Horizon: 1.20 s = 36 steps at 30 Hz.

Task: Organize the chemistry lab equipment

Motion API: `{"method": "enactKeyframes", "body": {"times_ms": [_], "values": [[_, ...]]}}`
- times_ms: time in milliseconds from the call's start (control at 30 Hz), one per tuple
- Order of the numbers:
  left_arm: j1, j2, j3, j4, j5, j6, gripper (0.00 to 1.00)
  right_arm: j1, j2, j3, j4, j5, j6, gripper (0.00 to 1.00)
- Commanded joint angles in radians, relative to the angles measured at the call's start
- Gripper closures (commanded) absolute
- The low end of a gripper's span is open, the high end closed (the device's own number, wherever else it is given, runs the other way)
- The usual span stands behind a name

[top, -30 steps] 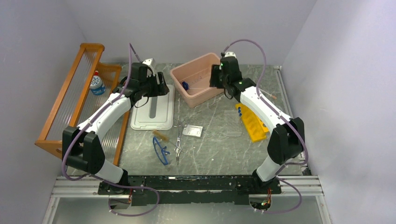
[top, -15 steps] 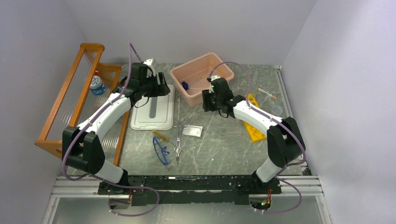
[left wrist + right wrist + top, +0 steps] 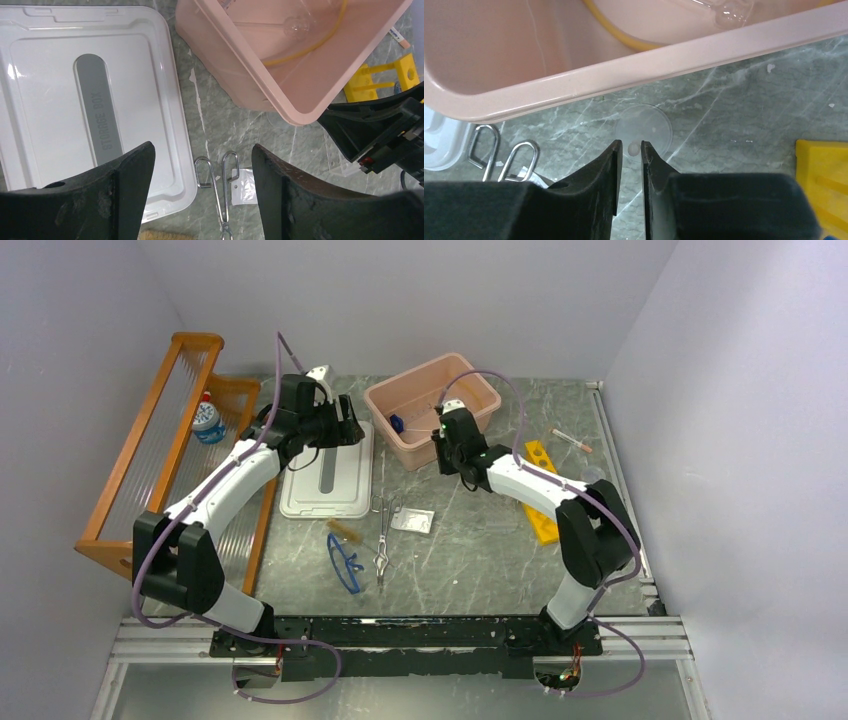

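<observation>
- Shift: your right gripper (image 3: 630, 147) has left the pink bin (image 3: 674, 55) for its 6 o'clock side, jaws narrowed to a slit; you cannot tell if they pinch anything.
- The clear dish (image 3: 651, 122) lies just ahead, likely next.
- Your left gripper (image 3: 202, 150) gapes, empty.

Pink bin (image 3: 634, 65): far wall and both ends run past the right wrist frame.
Metal instrument (image 3: 223, 225): finger loops, shanks and pivot show; the rest leaves the left wrist frame at the bottom.
Yellow rack (image 3: 826, 165): cut by the right wrist frame's right edge.
Right pincer (image 3: 630, 148): white speck (image 3: 632, 148) between the tips, too small to identify; grip undeterminable.
</observation>
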<state>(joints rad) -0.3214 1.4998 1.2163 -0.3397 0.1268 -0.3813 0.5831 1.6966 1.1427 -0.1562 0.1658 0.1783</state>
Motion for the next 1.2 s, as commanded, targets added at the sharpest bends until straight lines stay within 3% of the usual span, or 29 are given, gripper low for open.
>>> {"method": "enactKeyframes", "body": {"times_ms": [0, 300, 467, 633, 867, 1000, 1167], "values": [[0.005, -0.037, -0.017, 0.031, 0.017, 0.001, 0.25, 0.011, 0.029, 0.024, 0.026, 0.05, -0.021, 0.76], [0.005, -0.03, -0.015, 0.036, 0.017, 0.001, 0.25, 0.021, 0.044, 0.005, 0.078, 0.106, -0.04, 0.78], [0.005, -0.026, -0.014, 0.038, 0.019, -0.001, 0.25, 0.021, 0.032, 0.001, 0.093, 0.11, -0.05, 0.89], [0.005, -0.022, -0.011, 0.039, 0.021, -0.002, 0.25, 0.021, -0.02, 0.004, 0.033, 0.039, -0.056, 1.0], [0.005, -0.001, -0.015, 0.05, 0.016, -0.024, 0.26, 0.018, -0.156, 0.081, -0.167, -0.216, -0.086, 1.0], [0.005, 0.013, -0.008, 0.051, 0.004, -0.033, 0.26, 0.017, -0.195, 0.164, -0.187, -0.354, -0.056, 1.0], [0.005, 0.018, -0.01, 0.056, 0.015, -0.05, 0.26, 0.014, -0.199, 0.23, -0.06, -0.276, 0.047, 1.0]]}}
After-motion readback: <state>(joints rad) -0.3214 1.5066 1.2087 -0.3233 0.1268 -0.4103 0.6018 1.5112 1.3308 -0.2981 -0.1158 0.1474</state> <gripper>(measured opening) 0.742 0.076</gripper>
